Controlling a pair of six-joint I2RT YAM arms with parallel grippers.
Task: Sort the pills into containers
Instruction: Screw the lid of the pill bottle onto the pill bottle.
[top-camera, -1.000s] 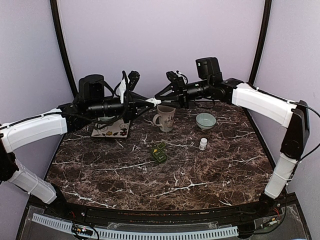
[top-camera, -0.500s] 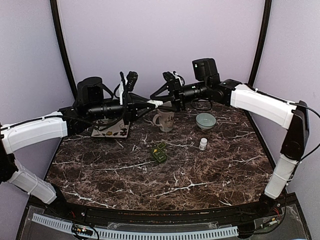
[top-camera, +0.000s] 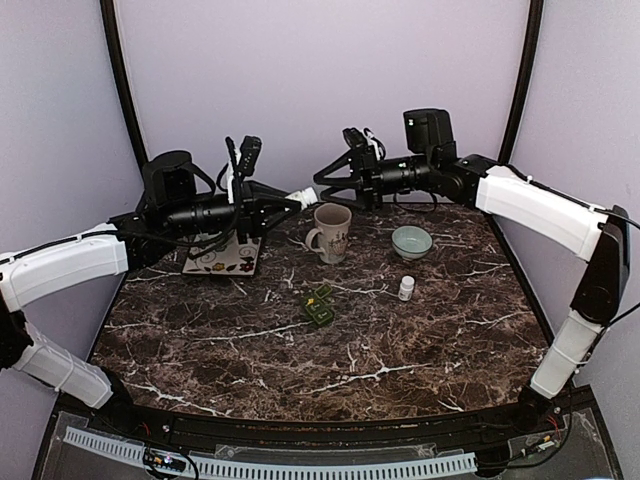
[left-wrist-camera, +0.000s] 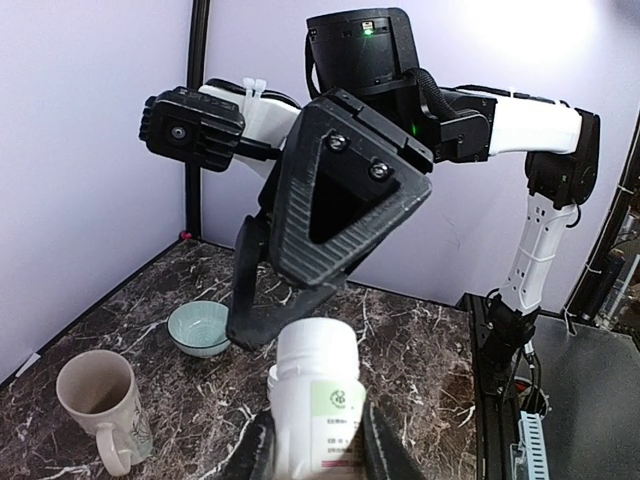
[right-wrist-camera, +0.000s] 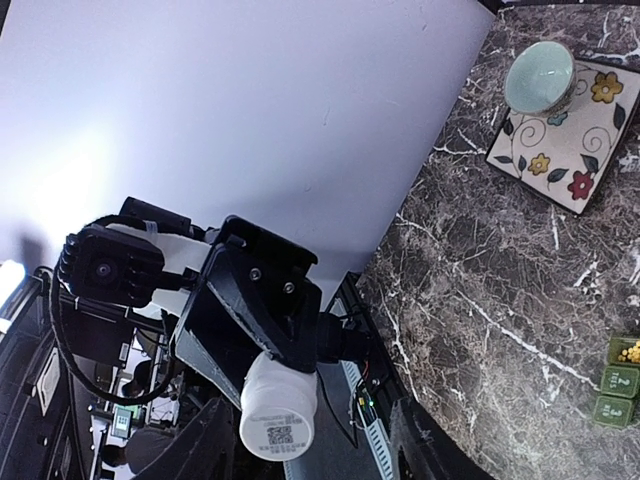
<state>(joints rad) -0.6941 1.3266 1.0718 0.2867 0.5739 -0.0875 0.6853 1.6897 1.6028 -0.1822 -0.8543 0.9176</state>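
Marble surface (top-camera: 200, 340) carries, nearest the arm bases, a green pill organiser (top-camera: 319, 306) lying near the middle; yellow pills (top-camera: 322, 293) show in the compartment at its far end. Just beyond and to the right stands a small white vial (top-camera: 406, 288), upright and apart from everything else. Further back sit a beige mug (top-camera: 331, 232), a pale green bowl (top-camera: 411, 241) to its right, and a flowered tile (top-camera: 222, 262) to its left, partly under the left arm (top-camera: 70, 262). The right wrist view shows a second bowl (right-wrist-camera: 540, 75) on the tile. Raised near the mug, the left claw (top-camera: 283, 203) is clenched on a white pill bottle (top-camera: 302, 197), held roughly level with its end facing the right claw (top-camera: 325, 188). Right claw is released, fingers spread wide, close to the bottle but not touching it.
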